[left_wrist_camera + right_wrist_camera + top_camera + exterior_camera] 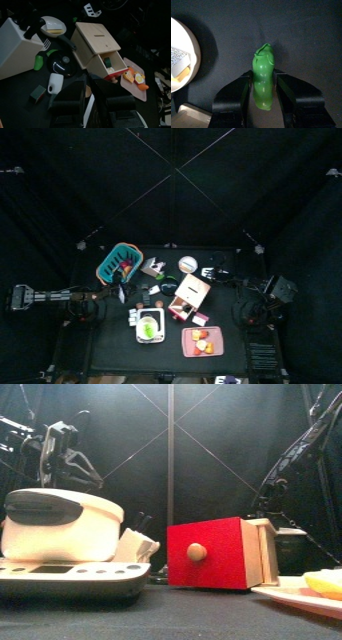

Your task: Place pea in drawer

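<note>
One pea [263, 80] lies lengthwise between right gripper [264, 92] jaws.

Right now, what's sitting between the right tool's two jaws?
A green pea pod fills the gap of the right tool, one jaw against each side. The right wrist view shows it, with the black table behind.

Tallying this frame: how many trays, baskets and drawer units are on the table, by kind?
Trays: 1 (pink rectangular tray)
Baskets: 1 (teal-and-orange plastic basket)
Drawer units: 1 (light-wood drawer unit with a red front)
Total: 3
</note>
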Action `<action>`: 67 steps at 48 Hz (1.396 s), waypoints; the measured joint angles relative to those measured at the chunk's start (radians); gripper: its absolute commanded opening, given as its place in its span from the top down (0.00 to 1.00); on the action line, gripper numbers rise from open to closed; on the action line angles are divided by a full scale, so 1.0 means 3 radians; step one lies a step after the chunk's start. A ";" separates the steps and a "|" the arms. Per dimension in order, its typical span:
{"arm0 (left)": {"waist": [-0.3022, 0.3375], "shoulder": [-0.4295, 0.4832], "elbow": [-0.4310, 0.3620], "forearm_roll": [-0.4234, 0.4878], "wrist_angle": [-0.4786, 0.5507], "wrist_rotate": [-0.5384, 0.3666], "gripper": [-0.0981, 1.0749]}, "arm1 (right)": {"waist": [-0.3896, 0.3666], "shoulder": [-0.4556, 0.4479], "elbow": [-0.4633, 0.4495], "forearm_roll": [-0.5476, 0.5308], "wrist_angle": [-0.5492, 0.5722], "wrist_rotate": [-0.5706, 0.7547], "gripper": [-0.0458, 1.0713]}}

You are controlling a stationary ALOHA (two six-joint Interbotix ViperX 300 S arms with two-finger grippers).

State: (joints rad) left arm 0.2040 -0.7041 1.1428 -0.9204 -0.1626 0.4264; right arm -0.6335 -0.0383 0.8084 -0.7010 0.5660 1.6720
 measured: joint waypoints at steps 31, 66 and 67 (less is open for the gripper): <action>0.0000 0.0000 -0.0056 0.0445 -0.0036 0.0020 0.43 | 0.0378 -0.0608 -0.0235 -0.0399 0.0123 -0.0307 0.46; 0.0000 0.0005 -0.0015 0.0522 -0.0041 0.0015 0.43 | 0.1667 -0.1089 -0.0179 -0.0634 -0.1053 -0.0496 0.46; 0.0000 0.0005 -0.0010 0.0522 -0.0041 0.0015 0.43 | 0.1692 -0.1069 -0.0169 -0.0629 -0.1089 -0.0496 0.46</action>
State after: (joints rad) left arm 0.2040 -0.7026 1.1397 -0.7639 -0.1749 0.4310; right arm -0.1258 -0.3590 0.7578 -0.8897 0.2393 1.5232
